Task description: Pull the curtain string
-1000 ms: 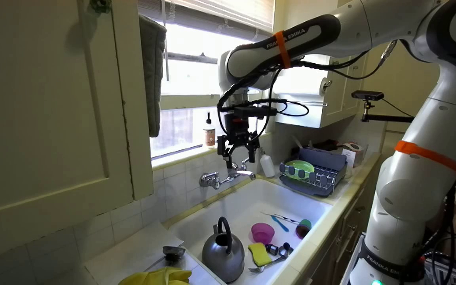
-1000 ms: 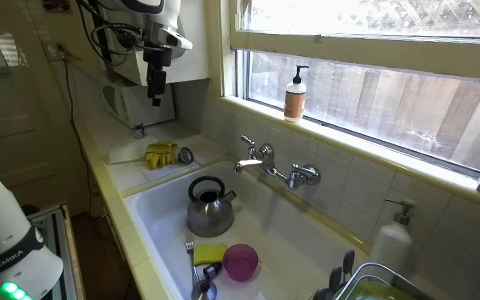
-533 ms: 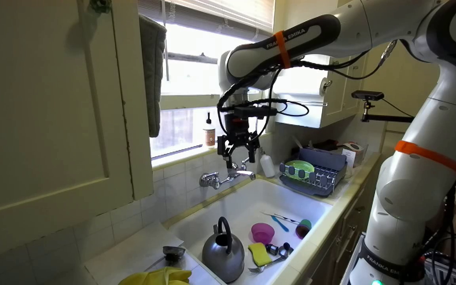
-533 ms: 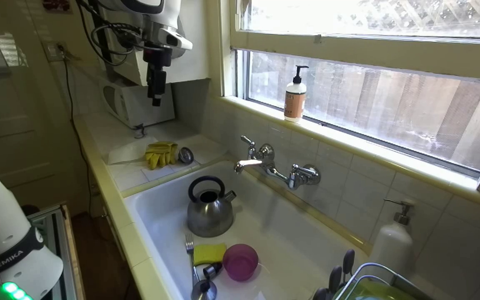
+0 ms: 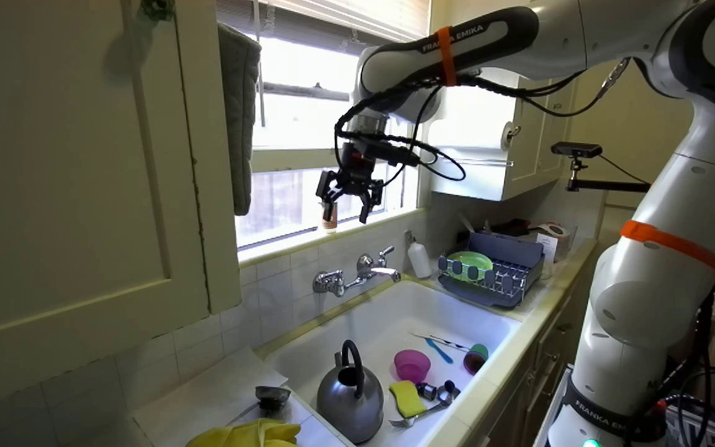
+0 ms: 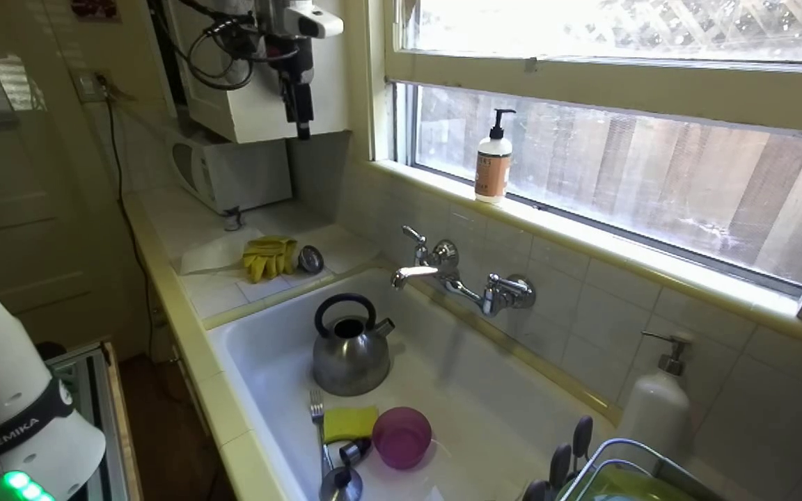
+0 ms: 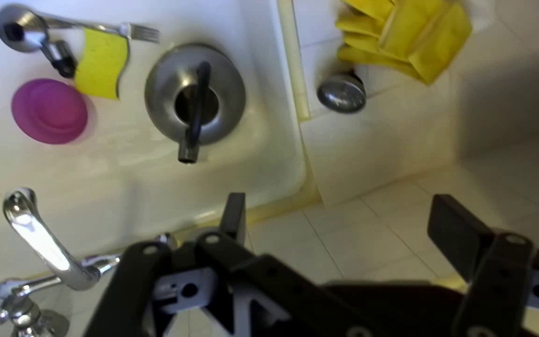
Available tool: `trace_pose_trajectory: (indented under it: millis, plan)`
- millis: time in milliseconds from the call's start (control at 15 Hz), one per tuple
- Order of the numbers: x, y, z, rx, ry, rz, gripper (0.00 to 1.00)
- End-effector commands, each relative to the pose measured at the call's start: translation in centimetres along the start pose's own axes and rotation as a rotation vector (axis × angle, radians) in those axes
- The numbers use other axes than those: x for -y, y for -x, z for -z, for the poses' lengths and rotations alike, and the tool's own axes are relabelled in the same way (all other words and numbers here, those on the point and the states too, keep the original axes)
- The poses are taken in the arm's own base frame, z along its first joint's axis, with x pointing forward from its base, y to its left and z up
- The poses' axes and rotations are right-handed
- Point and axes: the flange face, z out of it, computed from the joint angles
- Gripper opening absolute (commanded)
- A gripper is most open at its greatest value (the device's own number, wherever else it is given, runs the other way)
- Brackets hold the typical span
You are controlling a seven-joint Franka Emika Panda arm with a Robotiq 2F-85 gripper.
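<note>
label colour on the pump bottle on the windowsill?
Orange; the label shows best in an exterior view, with nothing in front.

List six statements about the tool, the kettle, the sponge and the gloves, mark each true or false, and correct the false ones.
1. The tool stands open, with nothing in its grasp. True.
2. The kettle and the yellow sponge are both in the sink. True.
3. The kettle lies on its side. False: the kettle stands upright.
4. The yellow gloves lie on the counter. True.
5. The yellow sponge rests on top of the yellow gloves. False: it lies in the sink, beside the pink bowl.
6. The tool is down inside the sink. False: the tool hangs above the sink's level.
</note>
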Motion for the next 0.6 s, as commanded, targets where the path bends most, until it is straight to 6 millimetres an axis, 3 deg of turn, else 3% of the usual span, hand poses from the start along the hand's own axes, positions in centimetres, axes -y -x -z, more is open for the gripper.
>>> trace_pose_trajectory:
  millis: [0,333,533]
  plan:
    - [2.5,-4.3,3.7,-0.141,-0.150,-0.046,1.00]
    - [8.6,-7.4,10.0,-0.408,-0.356,-0.053,1.00]
    - [11.9,-8.3,12.4,-0.590,-0.456,-0.037,1.00]
